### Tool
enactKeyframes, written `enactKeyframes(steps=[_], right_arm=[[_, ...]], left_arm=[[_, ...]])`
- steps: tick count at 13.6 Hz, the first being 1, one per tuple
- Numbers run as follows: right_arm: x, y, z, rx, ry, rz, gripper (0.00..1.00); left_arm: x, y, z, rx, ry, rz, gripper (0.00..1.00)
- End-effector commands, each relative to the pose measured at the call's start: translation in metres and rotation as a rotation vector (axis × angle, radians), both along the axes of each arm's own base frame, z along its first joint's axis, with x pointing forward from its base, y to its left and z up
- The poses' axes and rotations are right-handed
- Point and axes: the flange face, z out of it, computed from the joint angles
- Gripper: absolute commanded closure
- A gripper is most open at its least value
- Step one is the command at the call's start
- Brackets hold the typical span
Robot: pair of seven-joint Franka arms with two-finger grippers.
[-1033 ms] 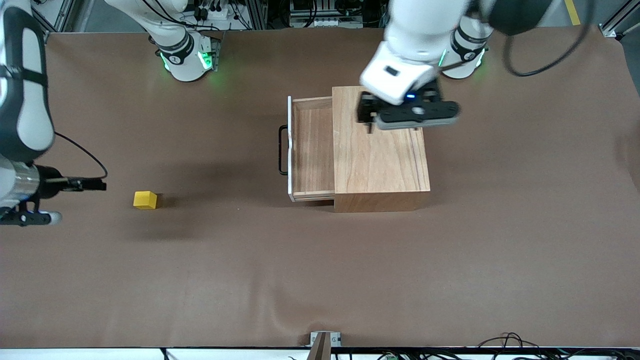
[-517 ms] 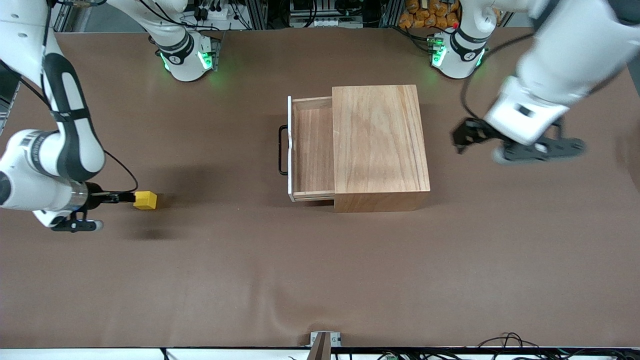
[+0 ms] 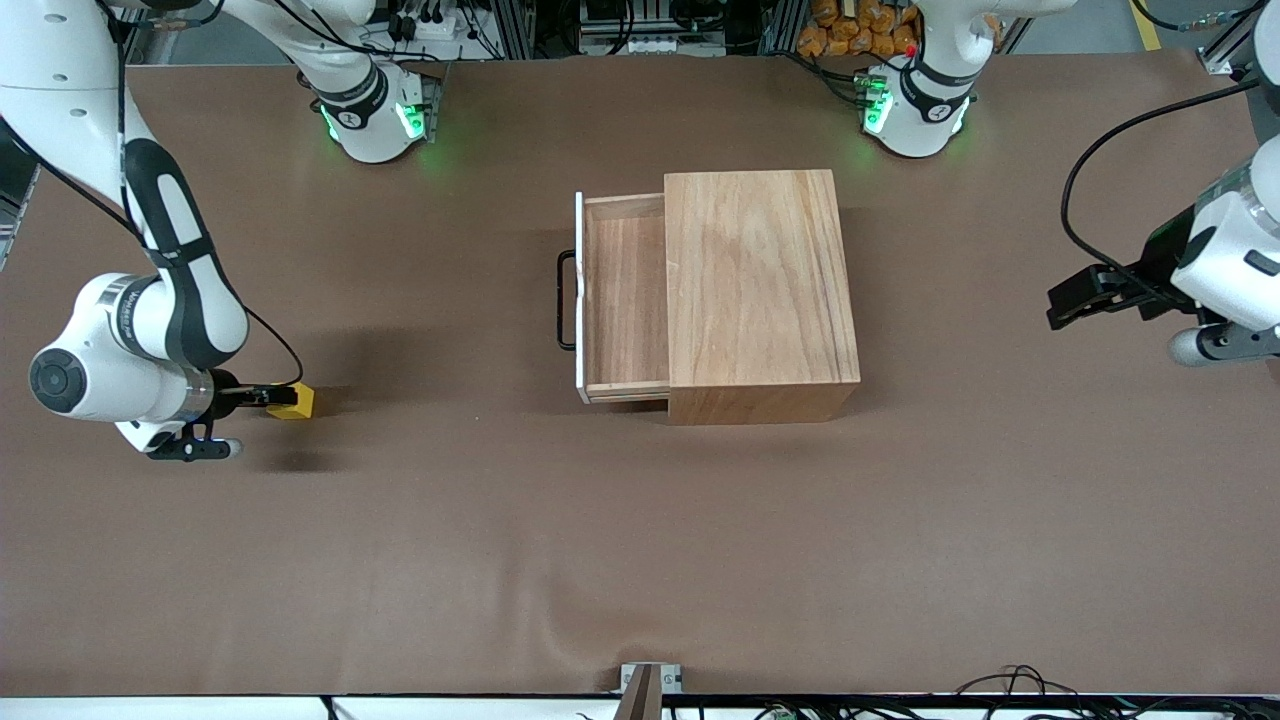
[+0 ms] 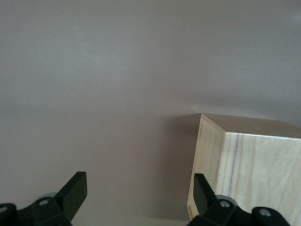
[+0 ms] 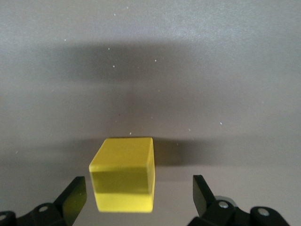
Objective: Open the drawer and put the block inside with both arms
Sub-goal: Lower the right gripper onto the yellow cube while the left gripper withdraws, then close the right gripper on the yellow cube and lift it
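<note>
**Right gripper aligned on the block; drawer open, left arm waiting**

The block (image 3: 292, 401) rests on the table at the left of the front view, well apart from the wooden box (image 3: 760, 290) at centre. The drawer (image 3: 622, 300) is pulled out, its handle (image 3: 566, 300) facing the block. The right gripper (image 5: 136, 200) is at the block with fingers spread wide; the cube sits between them, off-centre toward one finger, not yet clamped. Recommended procedure: centre the block between the fingers, lower until the pads span its side faces, then close squarely to prevent rotation. The left gripper (image 4: 136, 197) waits over the table at the right edge of the front view, fingers apart, holding nothing.
</note>
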Motion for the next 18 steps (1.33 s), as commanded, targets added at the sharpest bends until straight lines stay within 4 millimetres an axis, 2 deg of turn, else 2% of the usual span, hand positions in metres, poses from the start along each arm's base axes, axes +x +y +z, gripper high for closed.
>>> enactKeyframes(steps=[1,2,3,4,5,6,8,10,11,12,14,16,18], right_arm=[[-0.007,0.001,-0.018,0.018,-0.030,0.003,0.00],[-0.007,0.001,-0.018,0.018,-0.030,0.003,0.00],[-0.006,0.005,-0.018,0.019,-0.027,0.008,0.30],[-0.006,0.008,-0.018,0.020,-0.024,0.009,0.88],[-0.005,0.012,-0.017,0.020,-0.024,0.016,1.00],[-0.003,0.015,-0.015,0.022,-0.018,0.017,1.00],[0.001,0.024,-0.003,0.040,0.018,0.026,1.00],[0.010,0.035,0.024,0.105,0.061,-0.002,1.00],[0.015,0.041,0.043,0.132,0.076,-0.005,1.00],[0.020,0.055,0.061,0.162,0.089,0.002,1.00],[0.025,0.111,0.104,0.230,0.122,-0.050,1.00],[0.029,0.184,0.147,0.190,0.151,-0.116,1.00],[0.025,0.252,0.173,0.151,0.154,-0.183,1.00]], left_arm=[[-0.023,0.015,0.013,-0.018,0.021,-0.033,0.00],[-0.032,0.018,0.014,-0.016,0.019,-0.029,0.00],[-0.038,0.025,0.014,-0.017,0.017,-0.020,0.00],[-0.042,0.028,0.016,-0.015,0.016,-0.016,0.00],[-0.045,0.033,0.014,-0.015,0.020,-0.015,0.00],[-0.050,0.040,0.013,-0.014,0.022,-0.007,0.00],[-0.073,0.039,0.011,-0.010,0.000,-0.008,0.00],[-0.080,0.036,0.010,-0.014,0.005,-0.011,0.00],[-0.081,0.035,0.012,-0.014,0.006,-0.014,0.00],[-0.081,0.035,0.013,-0.014,0.003,-0.014,0.00],[-0.080,0.037,0.013,-0.016,0.003,-0.011,0.00],[-0.078,0.037,0.013,-0.018,0.003,-0.011,0.00],[-0.078,0.042,0.011,-0.018,0.010,-0.004,0.00]])
